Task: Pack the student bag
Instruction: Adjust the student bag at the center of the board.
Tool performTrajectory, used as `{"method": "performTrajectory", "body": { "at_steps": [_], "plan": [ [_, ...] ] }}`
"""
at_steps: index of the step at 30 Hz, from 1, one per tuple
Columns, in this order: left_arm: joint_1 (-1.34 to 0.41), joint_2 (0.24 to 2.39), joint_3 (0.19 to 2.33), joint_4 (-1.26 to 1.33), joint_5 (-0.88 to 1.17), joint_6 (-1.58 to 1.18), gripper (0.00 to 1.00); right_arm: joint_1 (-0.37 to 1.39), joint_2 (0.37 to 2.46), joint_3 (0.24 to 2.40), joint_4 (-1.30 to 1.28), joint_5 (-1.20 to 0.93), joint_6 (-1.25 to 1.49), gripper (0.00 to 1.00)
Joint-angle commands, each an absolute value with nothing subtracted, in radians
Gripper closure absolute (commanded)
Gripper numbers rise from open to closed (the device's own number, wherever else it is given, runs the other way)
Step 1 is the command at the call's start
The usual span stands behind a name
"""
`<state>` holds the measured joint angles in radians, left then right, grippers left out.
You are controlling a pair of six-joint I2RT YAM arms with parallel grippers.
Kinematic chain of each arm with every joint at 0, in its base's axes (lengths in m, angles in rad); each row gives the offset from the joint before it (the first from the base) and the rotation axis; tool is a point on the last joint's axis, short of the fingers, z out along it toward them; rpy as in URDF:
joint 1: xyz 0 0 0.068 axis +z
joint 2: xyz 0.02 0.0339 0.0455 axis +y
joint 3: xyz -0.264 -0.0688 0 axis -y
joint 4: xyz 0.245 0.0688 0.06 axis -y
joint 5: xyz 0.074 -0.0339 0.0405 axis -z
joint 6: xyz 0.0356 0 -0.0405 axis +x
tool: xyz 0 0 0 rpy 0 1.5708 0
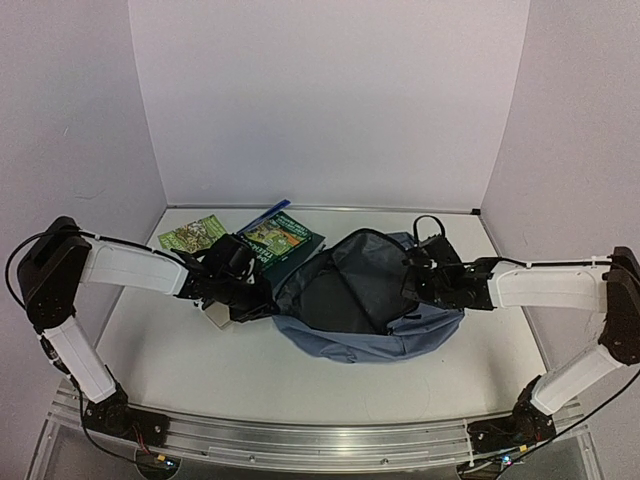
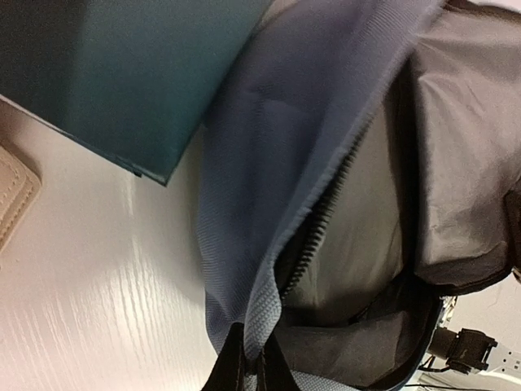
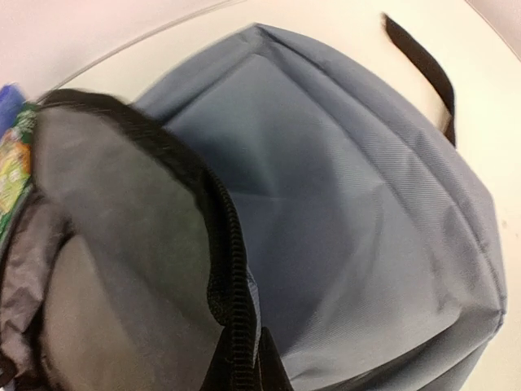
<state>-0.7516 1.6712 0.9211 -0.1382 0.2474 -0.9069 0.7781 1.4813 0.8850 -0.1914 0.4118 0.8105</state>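
Note:
The student bag (image 1: pixel 400 335) is a grey-blue backpack lying in the middle of the table, its main opening spread wide and the dark lining (image 1: pixel 350 285) showing. My left gripper (image 1: pixel 262 300) is shut on the bag's left rim; in the left wrist view its fingertips pinch the blue fabric edge (image 2: pixel 269 326) beside the black zipper teeth (image 2: pixel 321 224). My right gripper (image 1: pixel 412 285) is shut on the right rim; in the right wrist view it clamps the zipper edge (image 3: pixel 240 326) of the bag (image 3: pixel 358 212).
A dark green book (image 1: pixel 288 240) with a pictured cover lies behind the left gripper, a green leaflet (image 1: pixel 190 233) to its left, a blue pen (image 1: pixel 265 214) behind them. A tan object (image 2: pixel 12 191) lies on the table at the left. A black strap (image 3: pixel 423 69) trails from the bag.

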Motion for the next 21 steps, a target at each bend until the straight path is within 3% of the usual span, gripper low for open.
{"method": "performTrajectory", "body": {
  "at_steps": [1, 13, 21],
  "plan": [
    [-0.721, 1.701, 0.921, -0.114, 0.211, -0.896, 1.00, 0.696, 1.442, 0.805, -0.199, 0.406, 0.890, 1.00],
    [-0.686, 1.748, 1.054, -0.161, 0.220, -0.780, 1.00, 0.513, 1.332, 0.809, -0.192, 0.307, 0.829, 1.00],
    [-0.669, 1.801, 1.138, -0.135, 0.312, -0.700, 1.00, 0.507, 1.234, 0.828, -0.185, 0.220, 0.718, 0.99]
  ]
}}
